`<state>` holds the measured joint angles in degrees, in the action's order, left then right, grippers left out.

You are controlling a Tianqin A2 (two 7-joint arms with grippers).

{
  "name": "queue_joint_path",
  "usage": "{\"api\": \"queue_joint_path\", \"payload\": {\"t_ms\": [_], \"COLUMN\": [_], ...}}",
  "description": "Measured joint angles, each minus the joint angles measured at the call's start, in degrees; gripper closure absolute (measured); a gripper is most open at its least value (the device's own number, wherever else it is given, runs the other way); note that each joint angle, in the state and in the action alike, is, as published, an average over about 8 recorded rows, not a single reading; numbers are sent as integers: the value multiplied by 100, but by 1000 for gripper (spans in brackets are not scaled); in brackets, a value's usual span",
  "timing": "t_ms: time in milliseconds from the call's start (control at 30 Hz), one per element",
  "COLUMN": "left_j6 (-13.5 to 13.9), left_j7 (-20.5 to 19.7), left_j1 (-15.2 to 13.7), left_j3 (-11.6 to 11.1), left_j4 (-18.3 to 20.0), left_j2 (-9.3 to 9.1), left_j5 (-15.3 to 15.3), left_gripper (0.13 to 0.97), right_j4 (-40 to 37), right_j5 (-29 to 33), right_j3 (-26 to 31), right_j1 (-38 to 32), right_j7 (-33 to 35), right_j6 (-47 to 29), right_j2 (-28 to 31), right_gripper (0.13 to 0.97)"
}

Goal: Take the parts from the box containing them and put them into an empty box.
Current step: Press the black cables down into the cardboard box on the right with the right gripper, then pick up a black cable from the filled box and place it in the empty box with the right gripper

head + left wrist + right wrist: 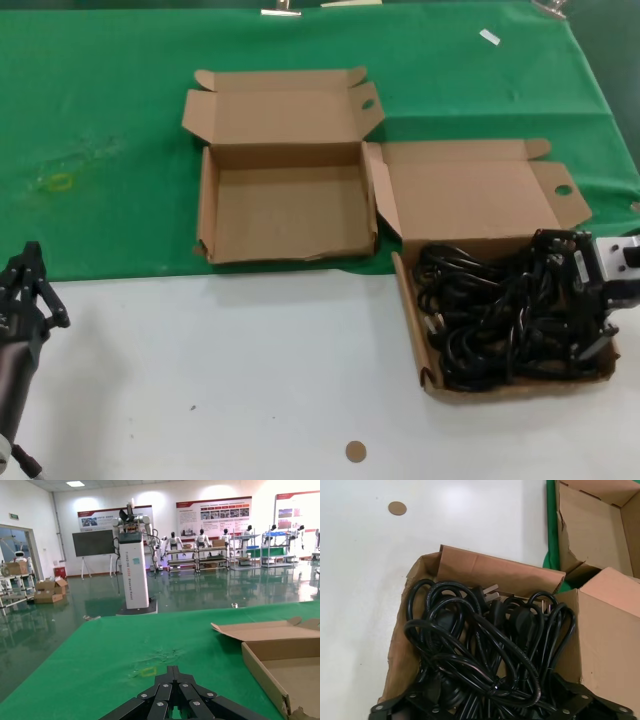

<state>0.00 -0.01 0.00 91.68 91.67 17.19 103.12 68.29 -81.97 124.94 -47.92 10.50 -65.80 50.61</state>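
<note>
Head view, sweeping from the left: the left gripper [35, 285] is held up above the near left edge of the white worktop [230, 370], and its black fingers [172, 690] come together in a closed wedge, holding nothing. Beyond it lies the green cloth [100, 120], smooth felt with a faint yellowish smudge.

Centre now, and there is the empty box [285, 210] on the cloth, a shallow brown corrugated mailer. Its hinged lid stands open at the back, there is a round hole in the side flap, and its front wall is dented and ragged. Bare cardboard floor inside.

Just beside it on the right, touching at the corner, is the box containing them [470, 200], the same brown corrugated build with the lid up. It sits half on the cloth and half on the white surface. It is heaped with the parts [500, 320]: long thin black rubber cords, glossy and looped in a tangle, with chunky moulded plugs and a few metal prongs poking out near the left wall.

Far right, the right gripper [590, 290] is down in the right side of that pile. Its fingers are buried among the cords, and they are wide apart.

A small round brown disc [355, 451] lies on the near worktop.
</note>
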Motion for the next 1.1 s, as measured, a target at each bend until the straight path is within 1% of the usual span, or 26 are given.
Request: {"api": "queue_joint_path", "payload": {"t_ms": [200, 333, 600, 633, 900, 933, 1100], "left_j6": [0, 0, 0, 0, 0, 0, 0], "left_j7": [0, -1, -2, -2, -2, -2, -2], "left_j1": [0, 0, 0, 0, 0, 0, 0], "left_j3": [0, 0, 0, 0, 0, 0, 0], "left_j4": [0, 0, 0, 0, 0, 0, 0], "left_j2": [0, 0, 0, 0, 0, 0, 0], "left_j5": [0, 0, 0, -1, -1, -1, -1], "left_gripper": [953, 953, 953, 953, 953, 953, 953], "right_j4": [-53, -92, -153, -157, -79, -52, 113], "right_j5": [122, 205, 328, 338, 355, 352, 333], "right_j3": [-131, -190, -281, -291, -371, -383, -440], "right_j1": [29, 37, 20, 16, -28, -35, -86], "right_j7": [-15, -43, -105, -112, -215, -239, -372], "right_j6": [-91, -146, -277, -297, -518, -555, -752], "right_j2": [-88, -141, -219, -224, -186, -172, -91], "right_gripper": [389, 389, 609, 609, 789, 789, 858]}}
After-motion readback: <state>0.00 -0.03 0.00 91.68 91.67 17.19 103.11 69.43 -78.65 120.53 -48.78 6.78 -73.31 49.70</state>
